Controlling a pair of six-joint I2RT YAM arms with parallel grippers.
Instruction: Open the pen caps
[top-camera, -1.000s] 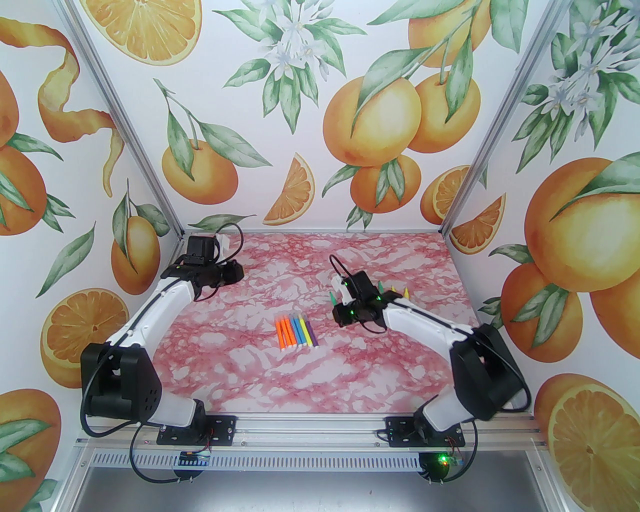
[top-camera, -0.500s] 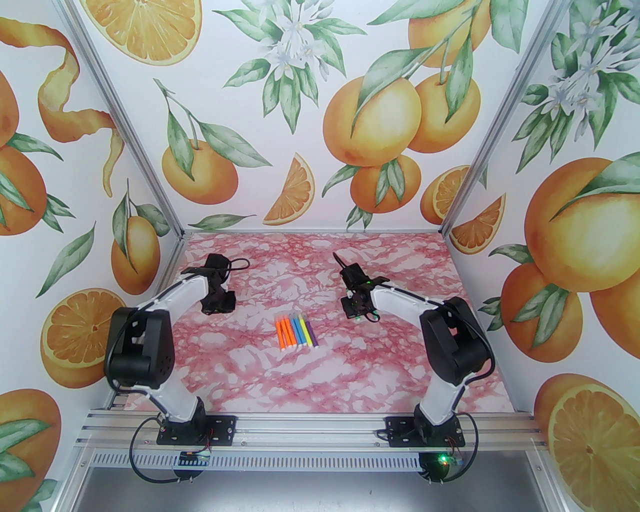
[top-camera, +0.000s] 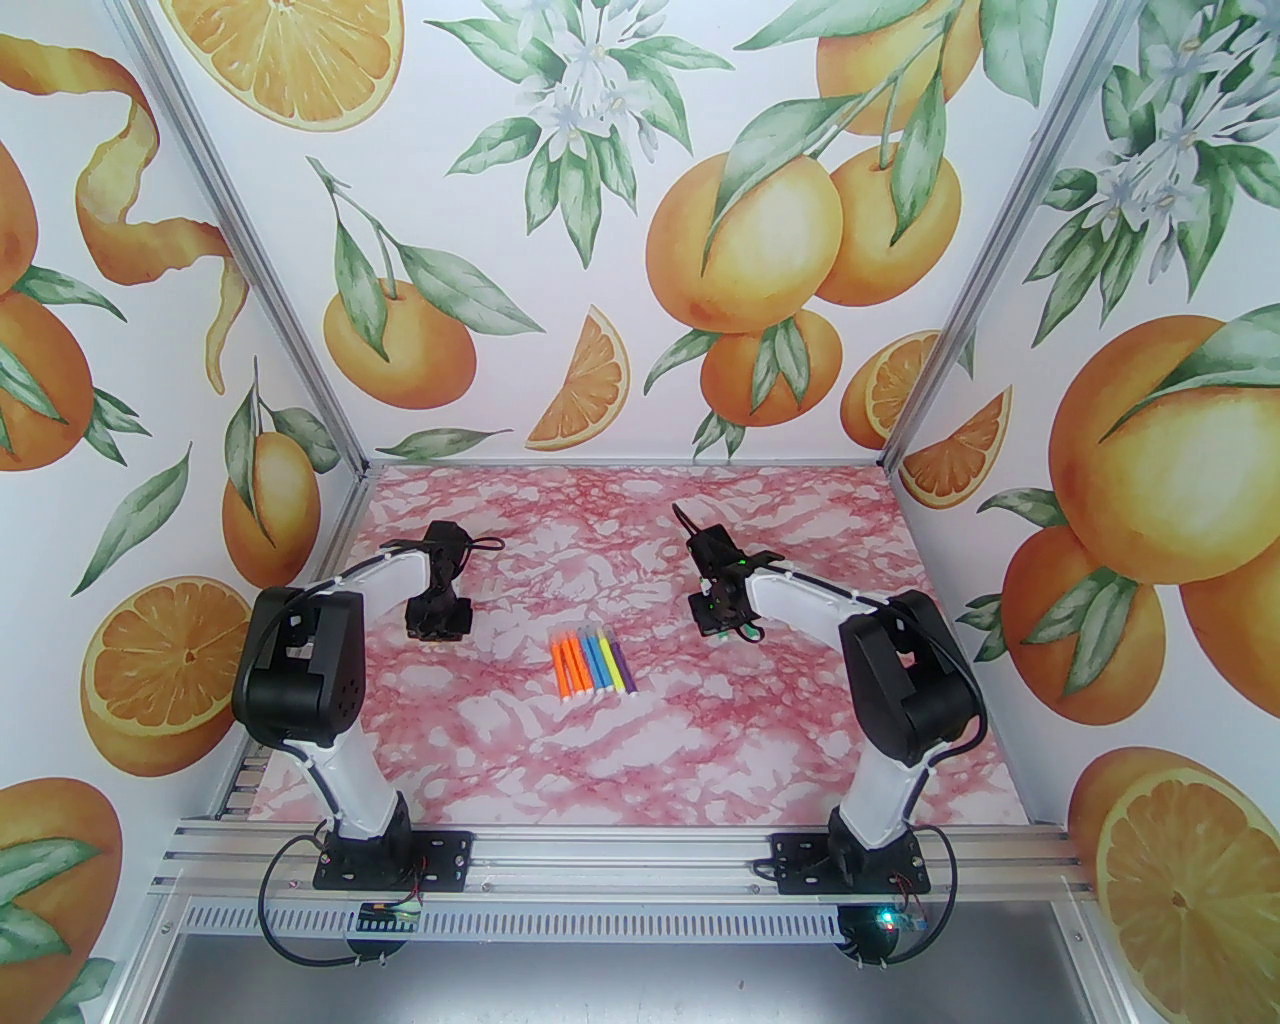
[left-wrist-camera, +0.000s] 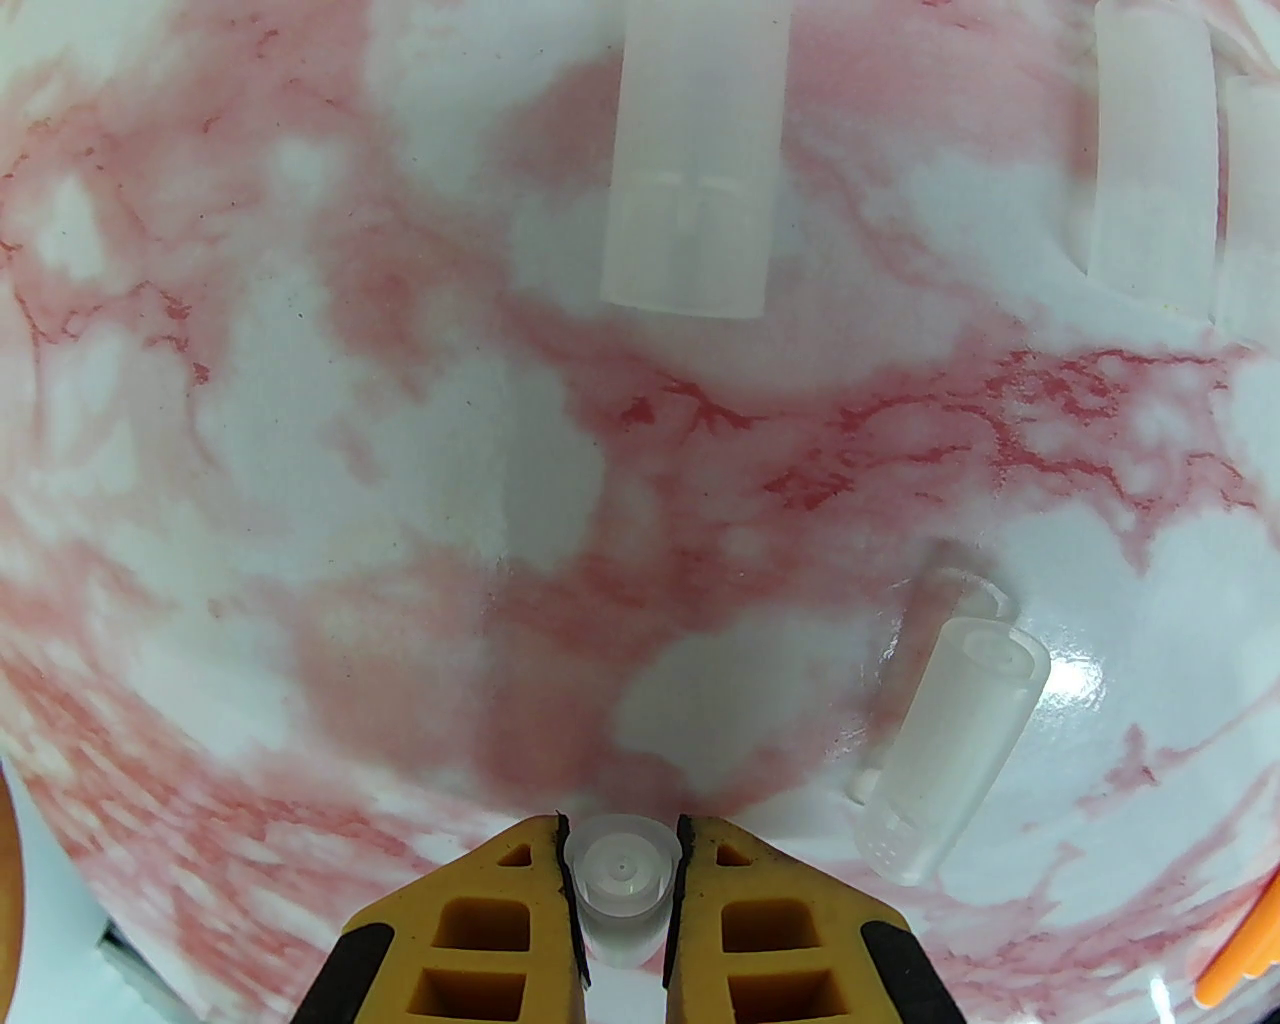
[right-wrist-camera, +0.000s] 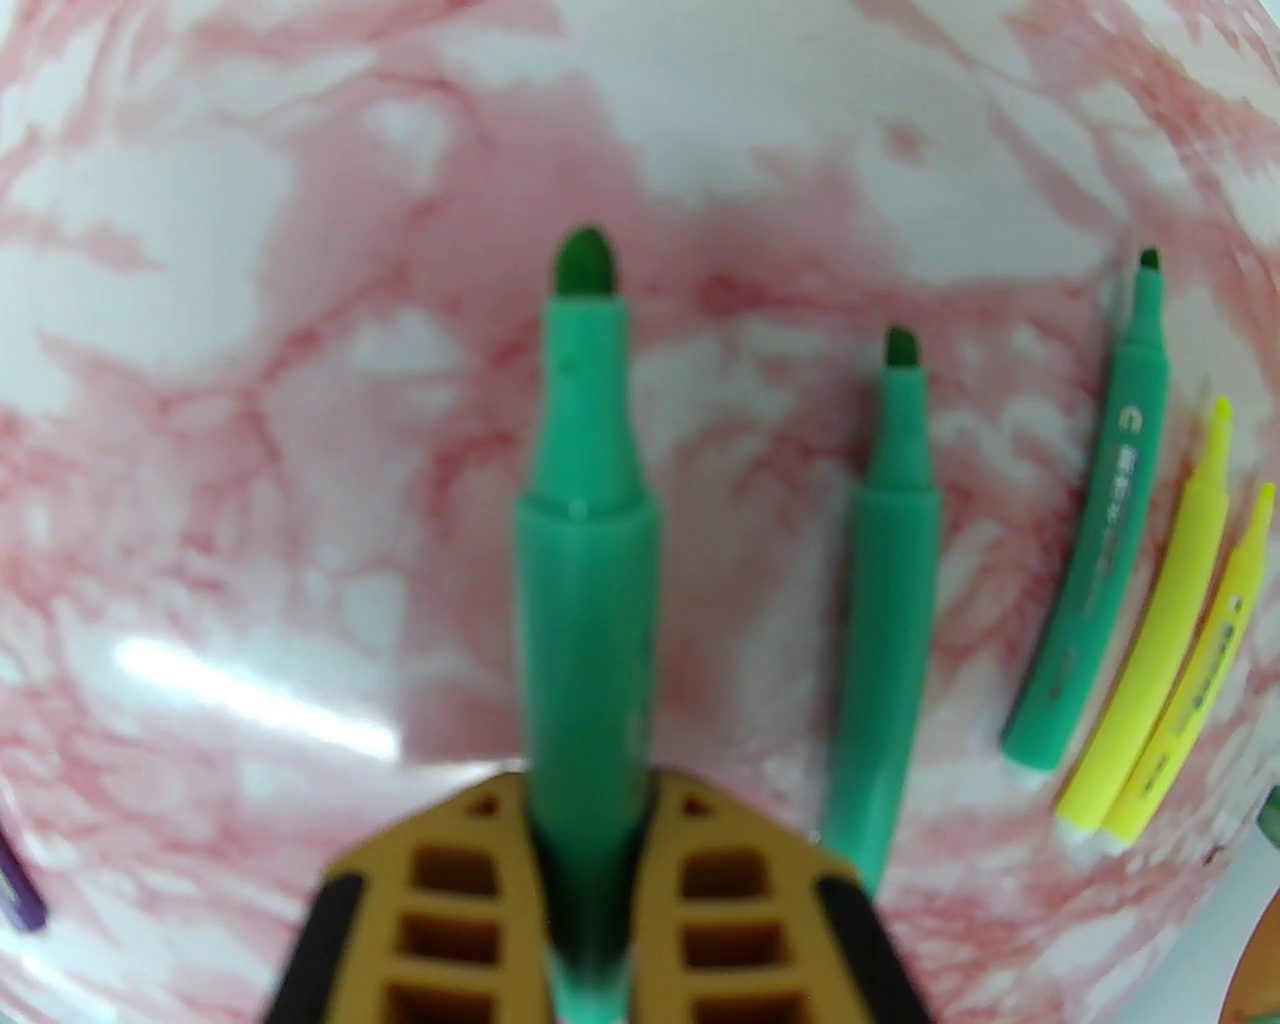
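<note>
- Several pens lie in a row (top-camera: 592, 663) mid-table, side by side, long axes running near to far with a slight lean, white ends toward the arm bases; their caps look to be on, though they are too small to be sure
- Left gripper (left-wrist-camera: 622, 830) hangs left of the row, its fingers pinching a clear cap (left-wrist-camera: 620, 890) end-on
- Right gripper (right-wrist-camera: 592, 785) hangs right of the row, pressed onto a green pen (right-wrist-camera: 585, 560) whose bare tip points away from the wrist
- The row sits between the two grippers, about as near to one as the other; both are full, so I judge each must let go before reaching in
- Loose caps (left-wrist-camera: 945, 740) lie left of the row; bare pens (right-wrist-camera: 885, 600), green and yellow, lie right of it
- The table (top-camera: 600, 780) is flat, glossy pink marble print, with open room all round the row and the back wall (top-camera: 640, 300) well apart from it
</note>
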